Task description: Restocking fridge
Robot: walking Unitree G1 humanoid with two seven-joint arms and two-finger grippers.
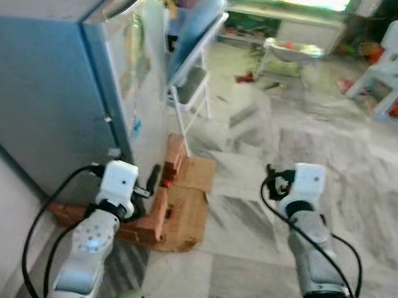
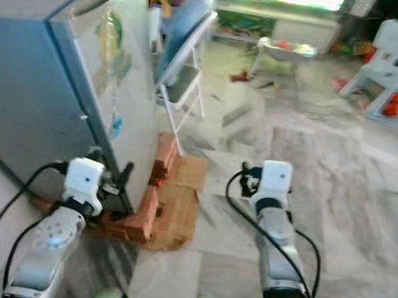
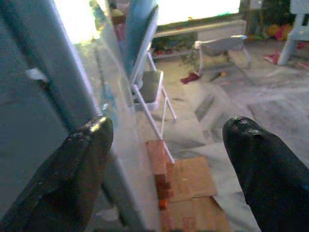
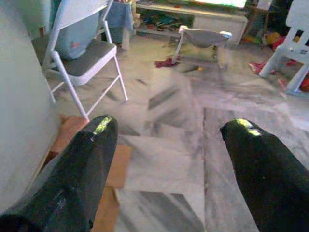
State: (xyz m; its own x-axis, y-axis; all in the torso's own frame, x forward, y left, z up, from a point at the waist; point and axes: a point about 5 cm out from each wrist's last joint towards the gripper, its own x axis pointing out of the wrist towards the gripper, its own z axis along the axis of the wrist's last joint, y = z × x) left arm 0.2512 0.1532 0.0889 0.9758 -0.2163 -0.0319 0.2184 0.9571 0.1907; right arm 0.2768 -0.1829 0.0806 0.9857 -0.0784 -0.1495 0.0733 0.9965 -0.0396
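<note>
The grey fridge (image 1: 48, 94) stands at my left with its door shut and stickers on its pale front (image 2: 113, 58). It rests on red bricks (image 1: 175, 162) and flattened cardboard (image 1: 189, 202). My left gripper (image 1: 150, 181) hovers low beside the fridge's bottom front corner, open with nothing between its fingers (image 3: 82, 164). My right gripper (image 1: 272, 176) hangs over bare marble floor to the right of the cardboard, also open and holding nothing, its fingers (image 4: 87, 159) spread wide. No food items can be made out.
A white folding chair (image 1: 189, 82) with a blue cushion stands just past the fridge. Farther off are a low grey seat (image 1: 291, 50), a white plastic chair (image 1: 394, 59), scattered toys and a long shelf (image 1: 286, 20). Open marble floor (image 1: 307, 128) lies ahead and to the right.
</note>
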